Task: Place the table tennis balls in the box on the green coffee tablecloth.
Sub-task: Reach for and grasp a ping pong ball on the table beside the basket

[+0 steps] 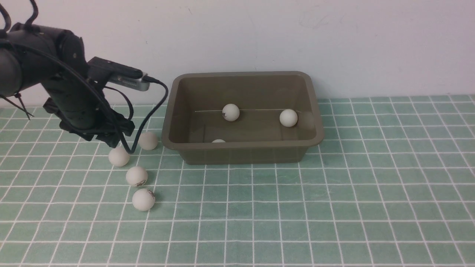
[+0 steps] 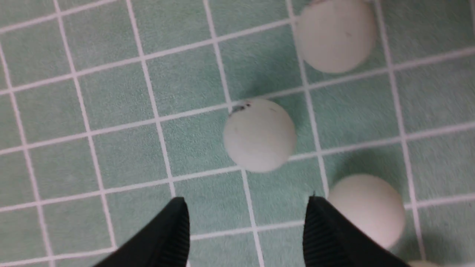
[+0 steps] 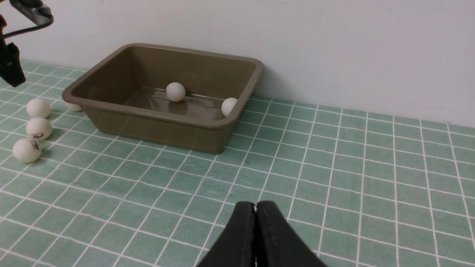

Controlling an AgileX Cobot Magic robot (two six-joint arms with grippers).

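The olive-brown box (image 1: 243,151) stands on the green coffee tablecloth (image 1: 334,185) at the back centre. Three table tennis balls lie in it: one (image 1: 231,112), another (image 1: 288,118), and one (image 1: 218,141) half hidden by the near wall. Several more lie on the cloth left of the box, among them ball (image 1: 118,157) and ball (image 1: 143,199). My left gripper (image 1: 113,141) hangs low over them, open and empty (image 2: 246,207); a marked ball (image 2: 259,135) lies just beyond its tips and another (image 2: 367,209) beside one finger. My right gripper (image 3: 255,207) is shut and empty, out of the front view.
A white wall rises right behind the box. The left arm's cable (image 1: 148,111) loops down between the arm and the box's left wall. Green cloth stretches in front of and to the right of the box (image 3: 163,122).
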